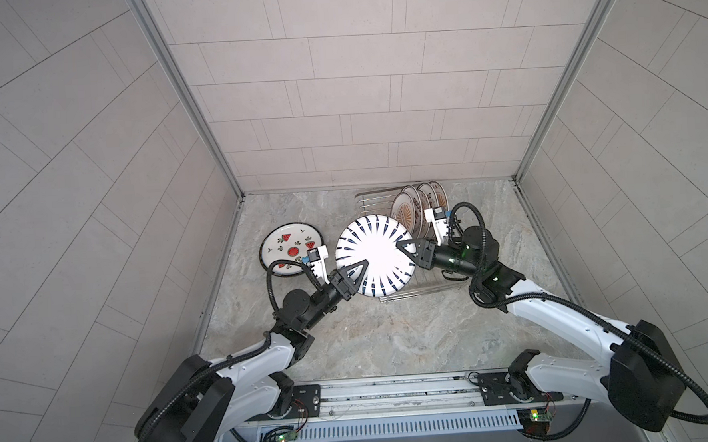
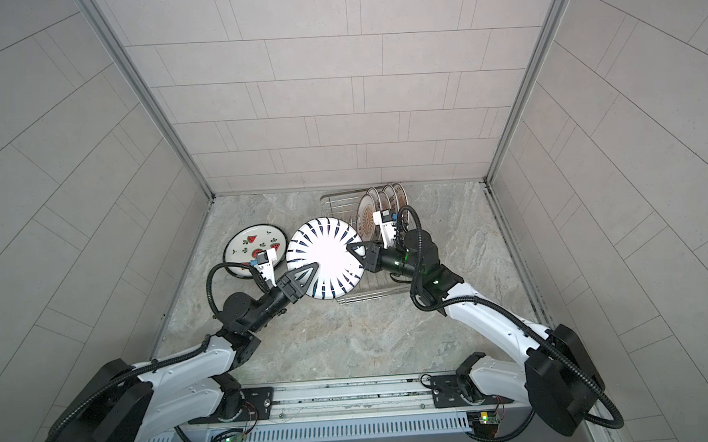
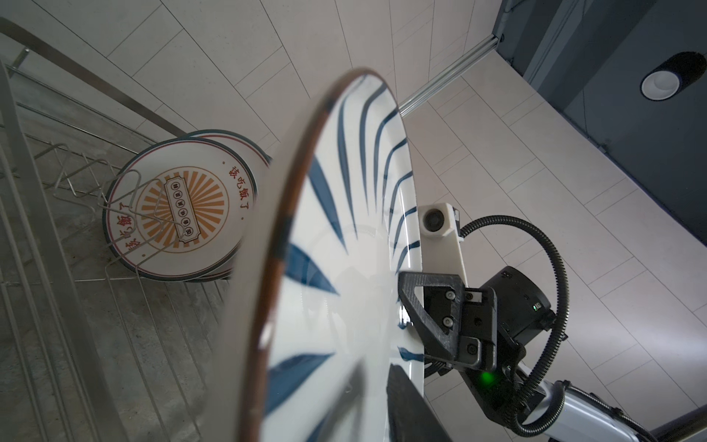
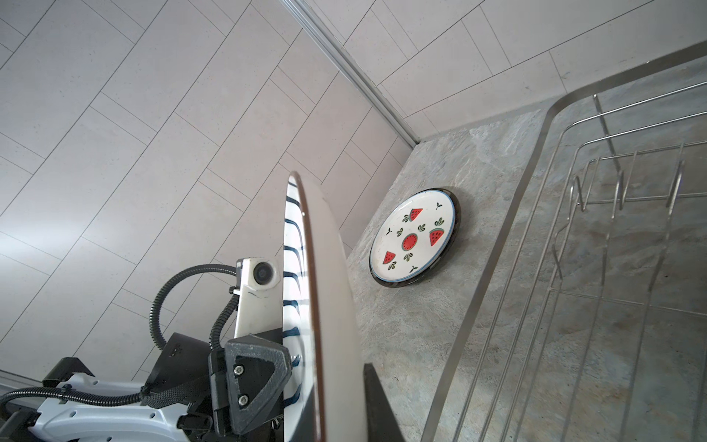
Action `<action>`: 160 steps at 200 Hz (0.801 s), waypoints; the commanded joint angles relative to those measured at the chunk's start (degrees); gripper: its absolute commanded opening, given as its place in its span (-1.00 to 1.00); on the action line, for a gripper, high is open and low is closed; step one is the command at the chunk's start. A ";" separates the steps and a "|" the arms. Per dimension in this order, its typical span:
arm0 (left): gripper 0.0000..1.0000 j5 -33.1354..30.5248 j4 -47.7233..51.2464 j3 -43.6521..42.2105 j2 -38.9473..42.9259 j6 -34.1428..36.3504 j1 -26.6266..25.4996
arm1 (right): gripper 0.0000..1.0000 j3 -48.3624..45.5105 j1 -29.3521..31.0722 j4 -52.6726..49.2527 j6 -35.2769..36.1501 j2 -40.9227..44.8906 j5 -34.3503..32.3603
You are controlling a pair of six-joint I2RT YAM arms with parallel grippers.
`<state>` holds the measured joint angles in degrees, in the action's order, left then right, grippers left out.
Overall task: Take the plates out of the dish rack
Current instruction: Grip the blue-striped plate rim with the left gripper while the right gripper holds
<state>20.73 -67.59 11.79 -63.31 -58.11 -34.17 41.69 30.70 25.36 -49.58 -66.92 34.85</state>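
**Striped plate: orientation.** The striped plate (image 1: 373, 258) (image 2: 325, 265) is round and has no long axis. Its decorated face points up toward the top camera, and its plane is tilted toward the front. The dark radial stripes run from the rim toward a plain white centre. Both wrist views show the rim (image 3: 290, 214) (image 4: 311, 306) nearly edge-on.

**Striped plate: position.** The plate is in the air, clear of the table (image 1: 391, 332). In both top views it overlaps the left front part of the dish rack (image 1: 370, 198) (image 2: 334, 200).

**Right gripper.** The right gripper (image 1: 399, 248) (image 2: 350, 249) is clenched on the plate's right rim. One finger (image 3: 421, 302) lies on the decorated face, and the other is under the plate.

**Left gripper.** The left gripper (image 1: 363, 267) (image 2: 314, 269) straddles the near-left rim, opposite the right gripper. Its upper finger (image 4: 252, 363) lies over the decorated face, with the tip at the plate. The lower finger is hidden beneath. Whether the jaws are clamped on the rim or only close around it cannot be told.

**Other plates.**
- The watermelon plate (image 1: 283, 244) (image 2: 247, 244) (image 4: 413, 237) lies flat and face up on the table, just left of the striped plate.
- The sunburst plates (image 1: 406, 213) (image 3: 180, 203) stand on edge between the prongs at the back right of the rack.
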 commanded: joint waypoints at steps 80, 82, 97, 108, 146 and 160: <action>-0.67 -0.93 -4.55 -0.72 1.13 -0.96 -0.21 | -0.69 1.81 0.74 2.85 2.18 -0.41 -0.71; -0.67 -1.10 -4.50 -0.72 1.07 -0.96 -0.22 | -0.68 1.81 0.83 2.54 2.42 -0.30 -0.98; -0.75 -1.95 -4.48 -0.74 0.83 -0.91 -0.23 | -0.50 1.80 1.41 0.01 4.26 0.10 -2.82; -0.76 -2.42 -4.55 -0.75 0.57 -0.93 -0.24 | -0.39 1.78 1.90 -1.04 5.47 0.20 -3.04; -0.76 -2.85 -6.01 -0.78 -0.32 -1.31 -0.28 | -0.11 2.42 3.56 -2.42 7.82 -0.71 -2.22; -0.77 -3.26 -6.14 -0.89 -0.18 -1.39 -0.17 | 0.11 2.31 3.71 -2.92 8.31 -0.67 -2.81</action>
<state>19.14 -69.23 10.63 -63.79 -60.42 -34.22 41.89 33.17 21.32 -43.27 -67.88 31.46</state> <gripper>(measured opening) 0.165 0.478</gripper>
